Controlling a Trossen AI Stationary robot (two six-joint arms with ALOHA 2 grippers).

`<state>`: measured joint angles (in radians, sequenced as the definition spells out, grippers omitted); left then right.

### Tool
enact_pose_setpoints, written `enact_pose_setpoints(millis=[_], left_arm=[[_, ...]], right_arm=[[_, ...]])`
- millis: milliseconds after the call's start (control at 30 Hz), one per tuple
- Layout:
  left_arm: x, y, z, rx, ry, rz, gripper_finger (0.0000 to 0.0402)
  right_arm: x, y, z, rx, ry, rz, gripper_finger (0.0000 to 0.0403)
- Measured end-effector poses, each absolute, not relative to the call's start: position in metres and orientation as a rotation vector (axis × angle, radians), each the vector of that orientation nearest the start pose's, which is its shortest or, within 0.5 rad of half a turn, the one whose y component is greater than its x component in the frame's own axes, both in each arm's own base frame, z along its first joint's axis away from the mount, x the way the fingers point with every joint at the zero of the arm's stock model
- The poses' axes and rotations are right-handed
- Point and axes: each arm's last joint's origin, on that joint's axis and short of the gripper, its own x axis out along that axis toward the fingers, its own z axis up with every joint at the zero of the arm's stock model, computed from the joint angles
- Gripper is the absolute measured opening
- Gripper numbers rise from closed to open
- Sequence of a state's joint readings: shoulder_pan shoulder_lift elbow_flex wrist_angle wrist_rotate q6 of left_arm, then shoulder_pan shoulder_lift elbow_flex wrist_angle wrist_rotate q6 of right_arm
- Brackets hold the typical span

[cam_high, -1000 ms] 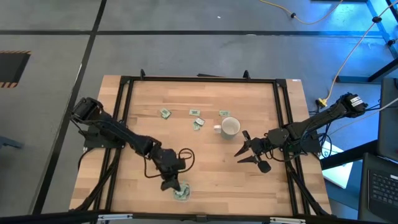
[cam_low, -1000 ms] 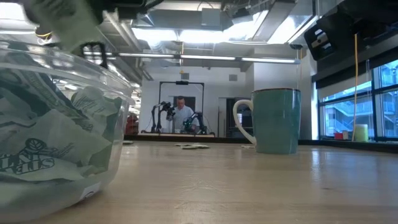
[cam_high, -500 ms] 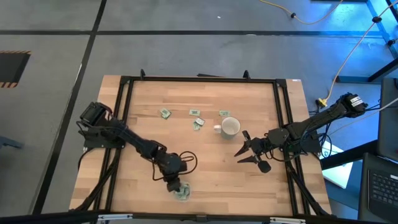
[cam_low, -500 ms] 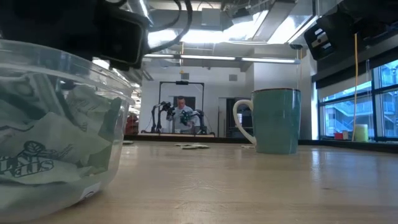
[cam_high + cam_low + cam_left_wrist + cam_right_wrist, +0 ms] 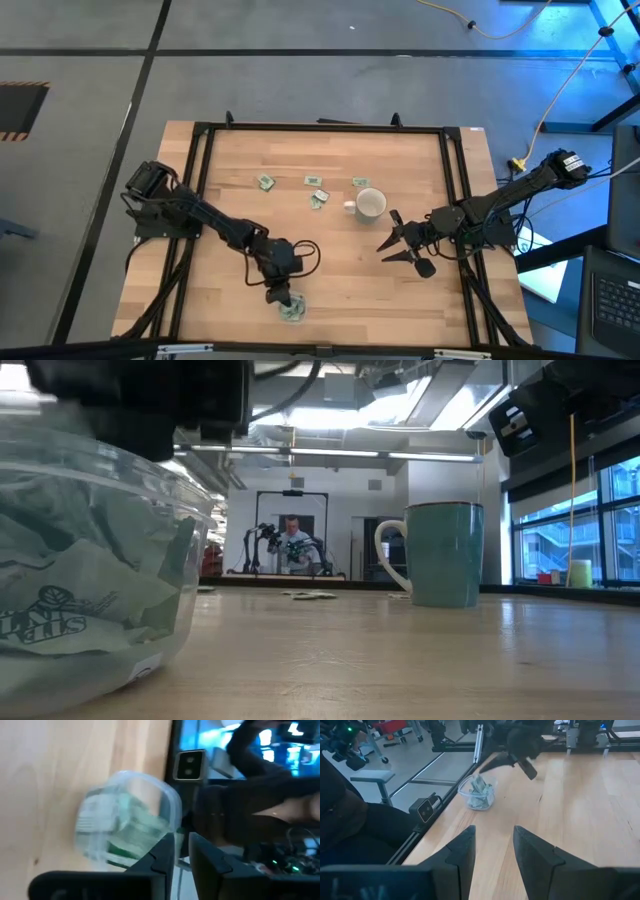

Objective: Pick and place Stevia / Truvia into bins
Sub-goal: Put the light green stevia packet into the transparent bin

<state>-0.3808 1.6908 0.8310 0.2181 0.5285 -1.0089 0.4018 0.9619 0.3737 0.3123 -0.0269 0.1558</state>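
Stevia sachets (image 5: 479,787) fill dish (image 5: 292,311), left pincer (image 5: 281,294) now lower, parted, empty

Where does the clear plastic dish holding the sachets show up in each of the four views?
High view: clear plastic dish at the table's near edge, under the left gripper.
Low view: dish fills the left foreground.
Left wrist view: dish centre-left.
Right wrist view: dish upper middle.
Shared landmark: the green and white sachets inside it.

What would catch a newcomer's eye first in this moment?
The left gripper hangs right over the clear dish stuffed with green-and-white sachets at the table's near edge. A teal mug stands mid-table, with loose sachets scattered beside it, and the right gripper waits open nearby.
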Motion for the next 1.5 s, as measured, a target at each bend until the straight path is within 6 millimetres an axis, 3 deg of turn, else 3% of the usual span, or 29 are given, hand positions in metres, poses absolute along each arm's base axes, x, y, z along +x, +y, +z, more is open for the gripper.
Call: enact_pose_setpoints(millis=[267,533,833,967,1300,1500], left_arm=[[0.299,-0.122,0.187,-0.897,0.974,-0.511,0.0054],[0.272,-0.090,0.209,-0.732,1.021,-0.375,0.0039],[0.241,-0.039,0.223,-0.246,0.979,0.156,0.0027],[0.240,-0.013,0.222,-0.200,1.004,0.243,0.0036],[0.233,0.044,0.196,-0.118,1.126,0.343,0.0093],[0.224,0.069,0.179,-0.131,1.188,0.491,0.0095]], right_arm=[[0.183,0.079,0.207,0.100,0.308,0.403,0.0136],[0.183,0.079,0.207,0.100,0.308,0.403,0.0136],[0.183,0.078,0.208,0.093,0.304,0.404,0.0136],[0.183,0.078,0.208,0.092,0.303,0.397,0.0136],[0.183,0.078,0.209,0.094,0.294,0.397,0.0136],[0.183,0.078,0.209,0.093,0.291,0.397,0.0136]])
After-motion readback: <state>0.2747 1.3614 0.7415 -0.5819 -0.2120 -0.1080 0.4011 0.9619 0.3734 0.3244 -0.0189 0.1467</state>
